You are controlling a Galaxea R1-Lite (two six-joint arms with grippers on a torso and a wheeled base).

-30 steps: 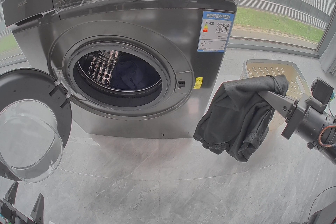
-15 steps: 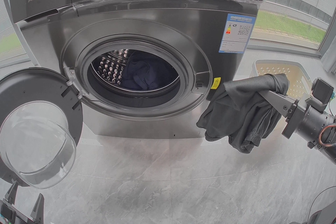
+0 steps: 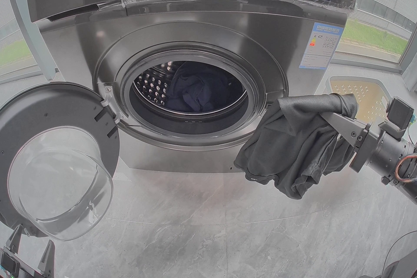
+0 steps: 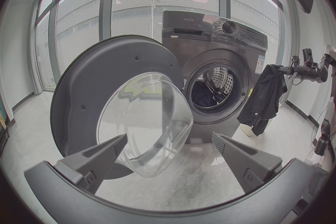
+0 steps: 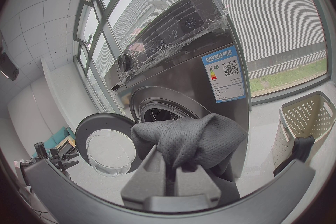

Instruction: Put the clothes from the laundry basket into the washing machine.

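Grey floor [image 3: 195, 213]; right pincer [image 3: 329, 117] grips dark garment [image 3: 291, 140] (washer door [image 3: 52, 109] open).

I see a floor [image 3: 208, 226] of big grey stone tiles with pale swirls, and it shines a little. Tall windows [image 4: 133, 0] with dark frames go from the floor up high. Soft daylight comes in through them. Outside I see a long grey building [image 5: 280, 7] with many thin lines across it. There is a strip of green grass [image 3: 373, 38] out there too, beside a pale path. In the right wrist view I see white square panels [image 5: 38, 7], and far off a blue-green sofa [image 5: 56, 135] by a white wall.
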